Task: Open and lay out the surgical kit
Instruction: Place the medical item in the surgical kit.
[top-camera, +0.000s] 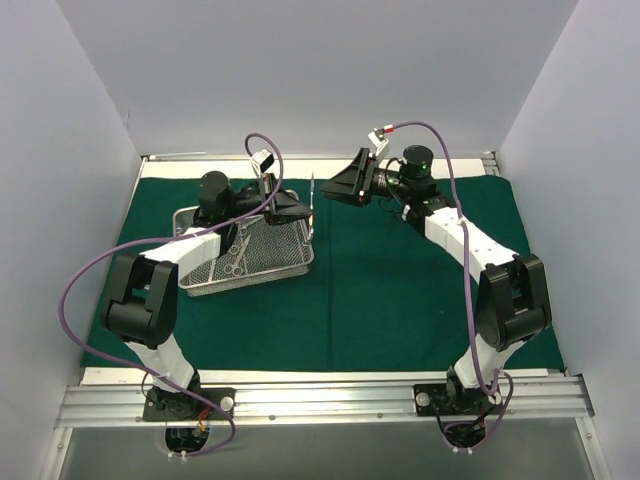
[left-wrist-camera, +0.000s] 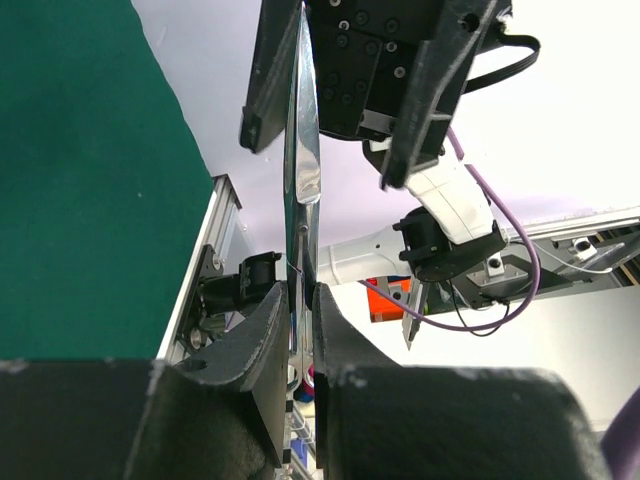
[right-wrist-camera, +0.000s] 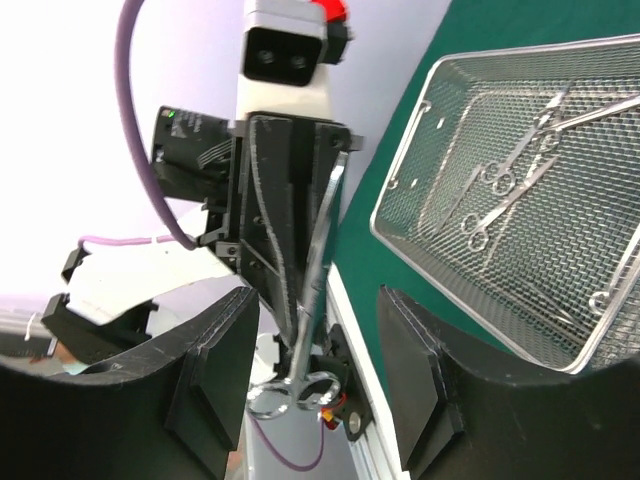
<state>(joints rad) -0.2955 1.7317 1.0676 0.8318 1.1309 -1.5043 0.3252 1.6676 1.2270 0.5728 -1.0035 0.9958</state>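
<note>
Clamped shut, my left pincer (left-wrist-camera: 300, 300) gripped a slim steel instrument (left-wrist-camera: 303, 150) upright. My right pincer (right-wrist-camera: 318, 310) gaped open just beside that instrument; the mesh tray (top-camera: 265, 262) lay on the green cloth (top-camera: 400, 290) below my left pincer.

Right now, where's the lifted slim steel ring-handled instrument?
Top view: the instrument is pinched in the left gripper by the silver wire-mesh tray's right edge, facing the open right gripper.

Three views: one overhead, one on each of my wrists.
Overhead looks down from behind me across the cloth (top-camera: 400, 290); the wrist cameras sit close, facing each other, and all three share the scissors (left-wrist-camera: 302, 120).
</note>
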